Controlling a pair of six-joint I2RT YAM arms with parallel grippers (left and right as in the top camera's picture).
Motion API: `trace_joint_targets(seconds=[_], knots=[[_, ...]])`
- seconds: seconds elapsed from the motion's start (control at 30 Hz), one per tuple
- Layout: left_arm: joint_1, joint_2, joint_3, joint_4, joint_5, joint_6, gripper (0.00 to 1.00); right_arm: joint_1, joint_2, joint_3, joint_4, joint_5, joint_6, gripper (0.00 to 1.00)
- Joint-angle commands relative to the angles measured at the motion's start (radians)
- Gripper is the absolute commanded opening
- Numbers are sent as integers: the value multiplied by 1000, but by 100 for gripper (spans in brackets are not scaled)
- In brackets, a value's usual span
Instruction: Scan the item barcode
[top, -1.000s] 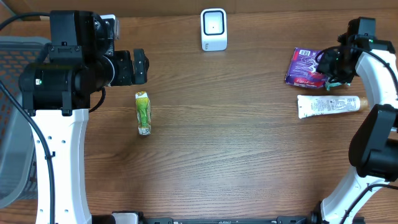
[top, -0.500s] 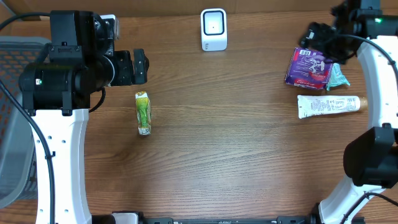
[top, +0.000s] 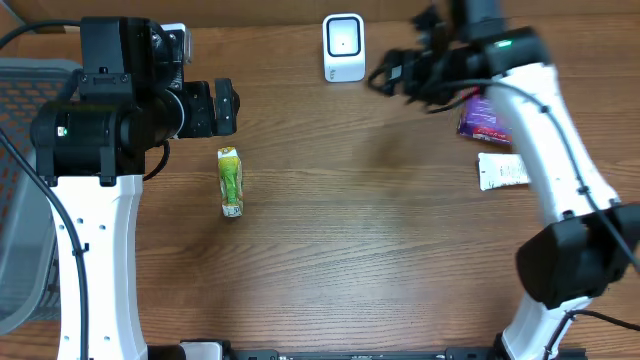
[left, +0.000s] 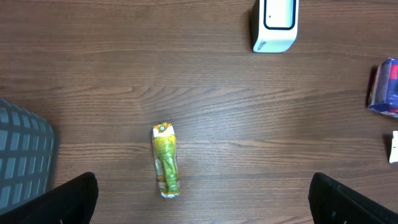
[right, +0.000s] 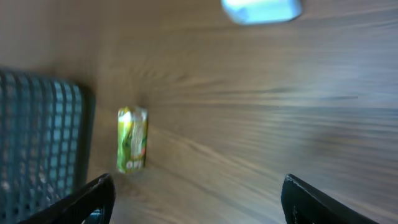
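Left tool (top: 222, 108) hung spread, empty, near green packet (top: 231, 182) lying flat on surface (top: 350, 250) | right tool (top: 392, 78) spread, empty, beside scanner (top: 343, 47) at far edge | basket (top: 20, 200) lined left edge | purple pouch (top: 487, 117), white tube (top: 503, 171) lay right; middle open.

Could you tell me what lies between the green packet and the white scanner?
Only bare table separates the green packet from the white scanner; the left wrist view shows it.

Checkout-style lab bench: scanner (top: 343, 47), basket (top: 20, 250)
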Motion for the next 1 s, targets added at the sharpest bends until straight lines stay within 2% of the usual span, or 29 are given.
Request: trace_joint_targets(seconds=[0.0, 0.23, 0.5, 0.6, 0.73, 0.83, 0.87, 0.97], knots=[[-2, 8, 10, 2, 0, 8, 100, 74, 21, -1, 0, 149, 89, 82], [-2, 8, 10, 2, 0, 8, 100, 125, 55, -1, 2, 223, 118, 82], [-2, 8, 10, 2, 51, -16, 100, 73, 55, 0, -61, 222, 69, 86], [-2, 8, 5, -10, 120, -16, 100, 51, 55, 0, -94, 222, 46, 86], [-3, 8, -80, -17, 156, -14, 99, 40, 55, 0, -111, 222, 46, 87], [-3, 16, -213, 11, 94, -15, 100, 40, 55, 0, -117, 222, 46, 87], [-3, 23, -254, 26, 79, -26, 97, 40, 55, 0, -116, 222, 46, 87], [-3, 57, -381, 91, 28, -106, 62, 40, 55, 0, -111, 222, 46, 87]])
